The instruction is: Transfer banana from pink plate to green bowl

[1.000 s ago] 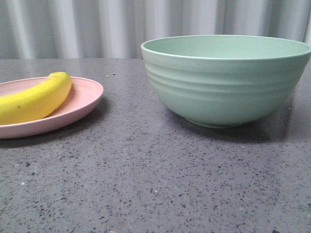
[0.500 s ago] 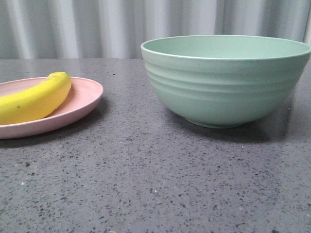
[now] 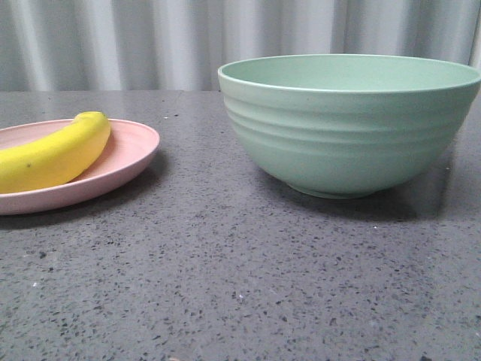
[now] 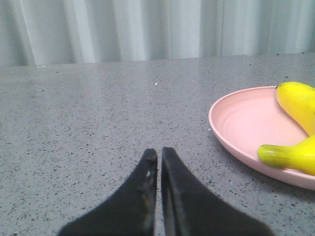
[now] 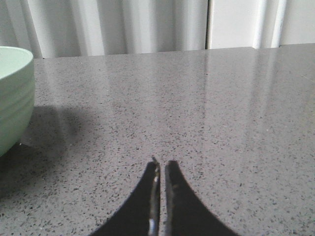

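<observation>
Banana (image 3: pixel 52 154), bright yellow and curved, is seen lying on the pink plate (image 3: pixel 128 162) at the left of the speckled grey table (image 3: pixel 240 286). The green bowl (image 3: pixel 349 124), deep and ridged, is set well apart to the right, and nothing can be seen inside it. The left gripper (image 4: pixel 159 157) is shown low over bare table beside the plate, fingers pressed together and holding nothing. The right gripper (image 5: pixel 161 167) is likewise closed and empty, near the bowl.
</observation>
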